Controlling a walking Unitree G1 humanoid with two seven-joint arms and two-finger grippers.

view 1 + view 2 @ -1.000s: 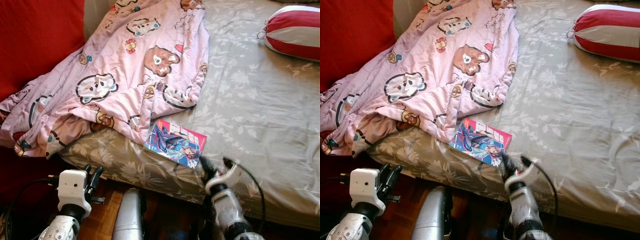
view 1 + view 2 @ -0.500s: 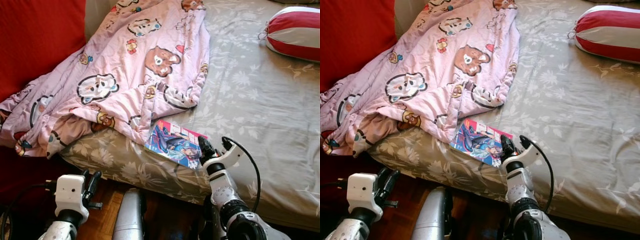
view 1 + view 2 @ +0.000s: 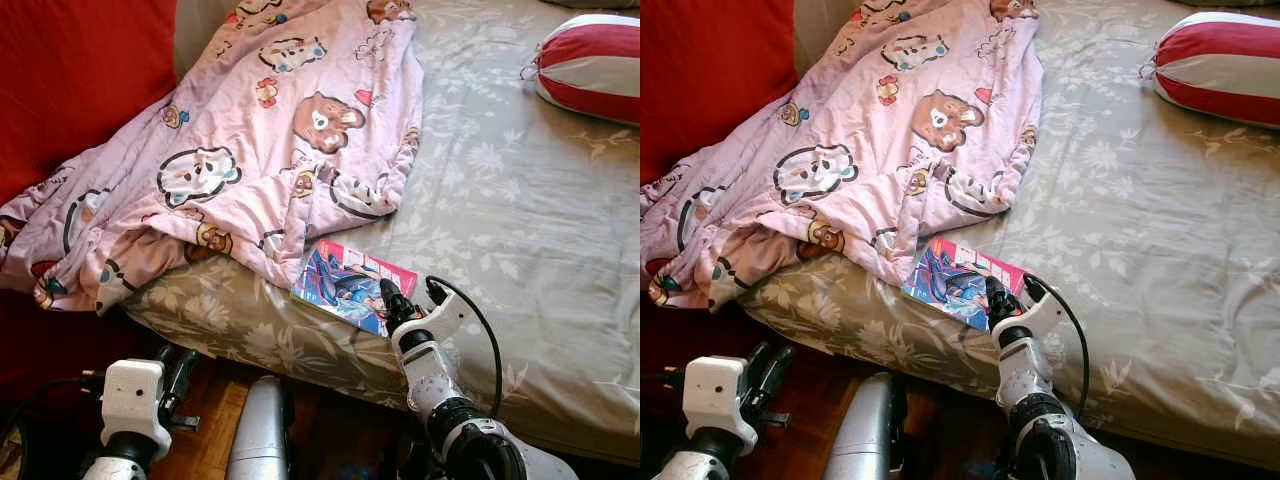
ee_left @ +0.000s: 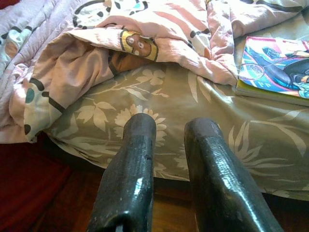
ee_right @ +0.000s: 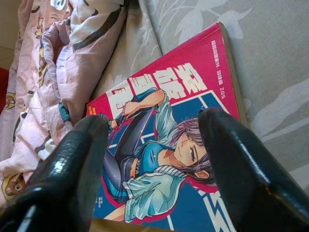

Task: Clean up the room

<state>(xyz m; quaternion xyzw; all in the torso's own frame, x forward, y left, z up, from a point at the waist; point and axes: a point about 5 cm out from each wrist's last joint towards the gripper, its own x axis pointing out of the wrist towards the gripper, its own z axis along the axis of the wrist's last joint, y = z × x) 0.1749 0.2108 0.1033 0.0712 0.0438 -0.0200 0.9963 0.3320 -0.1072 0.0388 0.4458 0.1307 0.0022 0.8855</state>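
Book (image 3: 350, 281) sits on the bed (image 3: 520, 220) just below center frame, right gripper (image 5: 154, 159) spread wide over it; left gripper (image 4: 166, 164) low, slightly parted.

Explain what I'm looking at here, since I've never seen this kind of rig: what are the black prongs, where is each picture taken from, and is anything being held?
This is a walking humanoid robot with two silver arms, each ending in an end effector of two black fingers. The two wide pictures come from a stereo camera on its head, looking down at a bed. The two close pictures come from cameras on the wrists, looking along the fingers.

On the bed lie a pink blanket with cartoon animals, a comic book near the edge, and a red and white striped pillow.

The right end effector is at the comic book, with its fingers spread open over the cover. Nothing is held yet. The left end effector is low beside the bed, above the wooden floor, fingers apart and holding nothing.
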